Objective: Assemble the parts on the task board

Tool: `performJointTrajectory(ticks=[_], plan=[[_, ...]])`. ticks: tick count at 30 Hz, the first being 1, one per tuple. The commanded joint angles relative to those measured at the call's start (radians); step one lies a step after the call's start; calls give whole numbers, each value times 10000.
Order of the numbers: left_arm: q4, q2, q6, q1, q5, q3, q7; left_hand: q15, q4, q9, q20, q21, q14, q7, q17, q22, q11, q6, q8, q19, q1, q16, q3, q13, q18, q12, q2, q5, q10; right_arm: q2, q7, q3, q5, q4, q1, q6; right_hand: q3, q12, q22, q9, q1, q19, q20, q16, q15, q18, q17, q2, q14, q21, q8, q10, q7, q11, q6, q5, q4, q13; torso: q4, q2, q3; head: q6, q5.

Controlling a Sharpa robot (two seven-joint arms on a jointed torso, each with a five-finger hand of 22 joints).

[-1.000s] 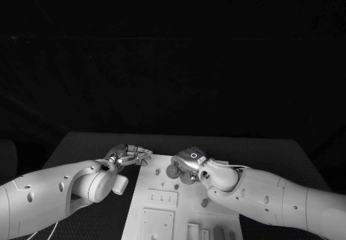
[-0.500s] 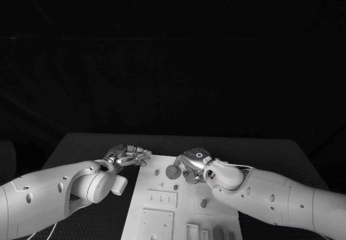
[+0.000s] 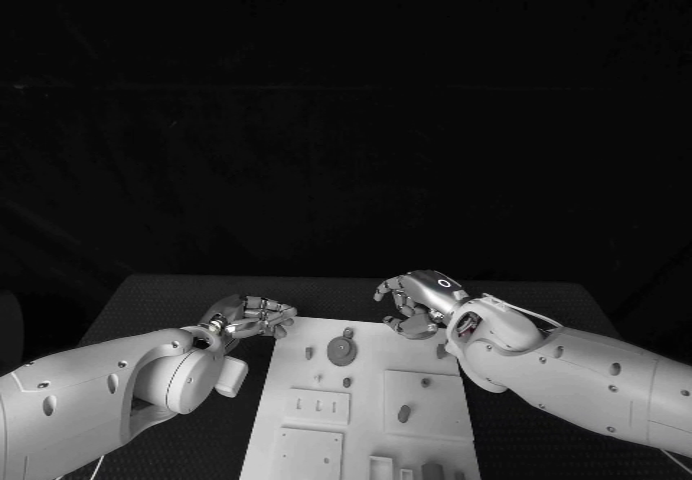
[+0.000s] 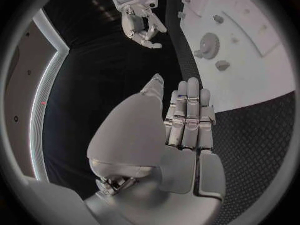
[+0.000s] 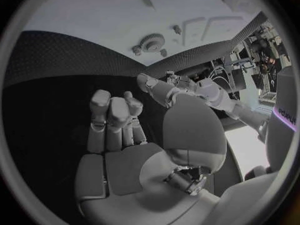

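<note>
The white task board [image 3: 378, 335] lies in the middle of the table. A small toothed gear [image 3: 342, 349] sits flat near its far end, free of both hands; it also appears from the wrists as the gear [image 4: 209, 45] and gear [image 5: 152, 41]. My right hand [image 3: 415, 304] hovers beyond the board's far right corner, its fingers bent and apart and nothing in them. My left hand [image 3: 251, 317] stays over the black mat by the board's far left corner, holding nothing. The left wrist view shows the left hand [image 4: 186, 120] with its fingers side by side.
A small dark piece [image 3: 405, 412] lies in a raised square on the board's right half. Short pegs [image 4: 223, 65] stand near the gear. Slotted blocks and upright pieces [image 3: 382, 465] sit at the board's near end. Textured black mat [image 3: 173, 300] surrounds the board.
My right hand has lifted away up and to the right. The gear now lies uncovered on the board. The left hand has barely moved.
</note>
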Motion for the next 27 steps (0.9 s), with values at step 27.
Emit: performJointTrajectory(ticks=[27], plan=[[-702,243,390,-54,24,-3,268,-5,-6,28,-15,46,-51,25,-19,-18,-16,34,-72,23,48,61,-50,29,-50,31,74,-21,94,-1849,1556,-14,1577,-459,-662,1700,-2871,55,129,-14,-656,-954,243,-204,195,320,61,250,-744,-321,92,-917,257,222,-4,547,-346,-11,-449,-189,296,-53,-112]])
